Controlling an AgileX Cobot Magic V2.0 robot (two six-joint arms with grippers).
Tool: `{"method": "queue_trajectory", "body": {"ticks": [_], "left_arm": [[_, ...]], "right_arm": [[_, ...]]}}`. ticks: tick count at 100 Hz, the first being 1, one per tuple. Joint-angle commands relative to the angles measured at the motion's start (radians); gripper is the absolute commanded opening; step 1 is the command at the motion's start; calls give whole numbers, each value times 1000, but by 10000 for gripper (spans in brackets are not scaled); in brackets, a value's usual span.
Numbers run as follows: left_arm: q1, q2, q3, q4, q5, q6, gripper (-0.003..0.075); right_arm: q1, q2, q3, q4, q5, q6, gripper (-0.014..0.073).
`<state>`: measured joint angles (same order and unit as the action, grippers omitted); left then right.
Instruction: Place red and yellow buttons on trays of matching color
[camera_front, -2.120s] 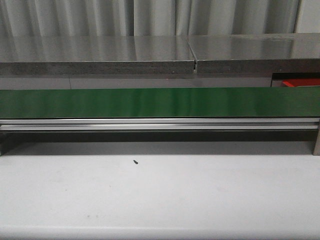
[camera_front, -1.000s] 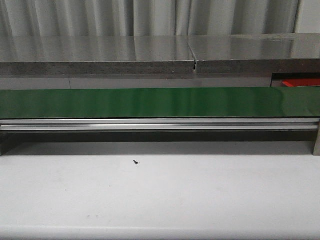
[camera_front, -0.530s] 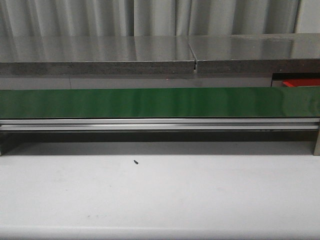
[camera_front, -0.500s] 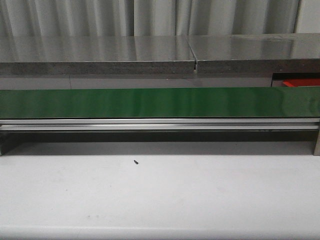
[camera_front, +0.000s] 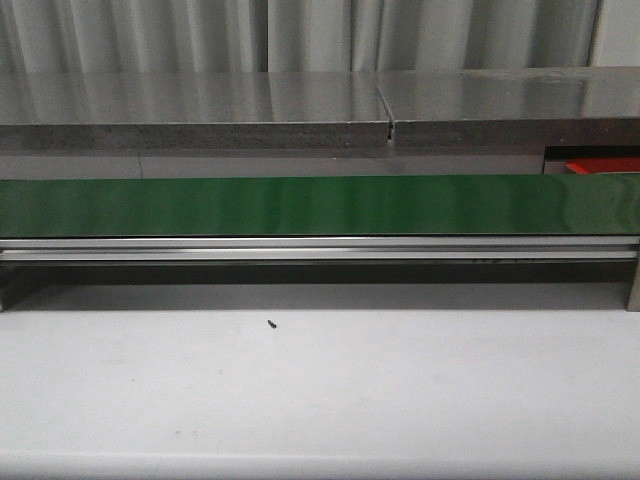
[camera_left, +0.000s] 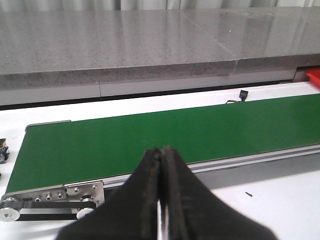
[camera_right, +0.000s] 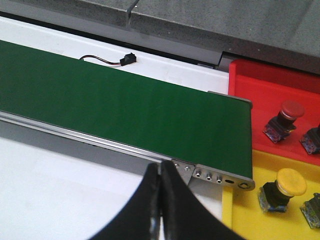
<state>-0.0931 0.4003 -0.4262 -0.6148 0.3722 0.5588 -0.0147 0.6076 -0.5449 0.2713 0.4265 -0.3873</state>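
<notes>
You have a long green conveyor belt (camera_front: 300, 205) running left to right across the scene, with a grey stone counter (camera_front: 190, 105) behind it and a white table (camera_front: 320, 390) on the near side. A tiny dark speck (camera_front: 271, 323) lies on that table, near the belt's frame.

Past the belt's right end sit 2 trays: the red tray (camera_right: 260, 92) farther back and the yellow tray (camera_right: 240, 212) nearer, touching edge to edge. The red button (camera_right: 286, 114) is in the red tray and the yellow button (camera_right: 285, 186) is in the yellow tray. Other parts at the picture's edge are too cut off to name.

A small black connector (camera_right: 129, 59) on a wire lies on the white strip behind the belt.

Neither arm shows in the front view. Your left gripper (camera_left: 162, 200) is held back in front of the near side of the belt, toward its left end, its jaws pressed together with nothing between them. Your right gripper (camera_right: 161, 205) is raised and drawn back from the belt's right end, well away from the yellow tray, jaws also closed and empty.
</notes>
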Motion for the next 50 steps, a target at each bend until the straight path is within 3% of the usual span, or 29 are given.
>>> {"method": "queue_trajectory", "body": {"ticks": [1, 16, 25, 32, 50], "left_arm": [[-8, 8, -27, -26, -66, -45, -15], [-8, 48, -65, -15, -64, -108, 34], [-8, 97, -111, 0, -57, -108, 109], [-8, 137, -150, 0, -52, -108, 211], [-8, 239, -247, 20, -50, -108, 570]], "right_arm": [[1, -1, -26, 11, -65, -7, -66], [1, -1, -26, 11, -65, -7, -66], [1, -1, -26, 11, -65, -7, -66], [1, -1, -26, 11, -65, -7, -66], [1, -1, -26, 11, -65, -7, -66]]}}
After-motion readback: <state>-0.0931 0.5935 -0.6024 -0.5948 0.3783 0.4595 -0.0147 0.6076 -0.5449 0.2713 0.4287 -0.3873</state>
